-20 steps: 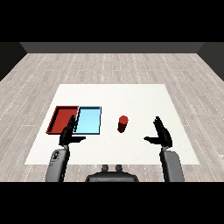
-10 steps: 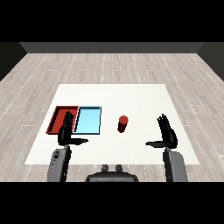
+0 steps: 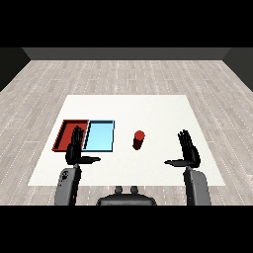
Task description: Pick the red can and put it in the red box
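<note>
- Far left: red tray, lying flat on the white table, touching the light blue tray on its right side; nothing visible inside either.
- Near left: left hand held upright in front of the near edge of the trays, fingers straight and released, thumb stuck out to the right, grasping nothing.
- Centre: red can standing upright on the table, right of the light blue tray and apart from it, roughly midway between the two hands.
- Near right: right hand raised, palm turned left toward the can, fingers straight and spread, thumb pointing left, holding nothing.
- Can well apart from the right fingertips: left of them and about level with them; no contact with either hand.
- Step in hand, judged from this layout: reach for the can, most likely with the right hand, given the palm already facing it.
- To do it well: keep the fingers released through the approach, travel left, come in level with the can's side rather than over its top, stop with the can between thumb and fingers, then curl round it.
- Worth avoiding: brushing the can with a fingertip before closing, since an upright can tips easily.
- Afterwards, a carry leftward over the light blue tray to reach the red tray.
</note>
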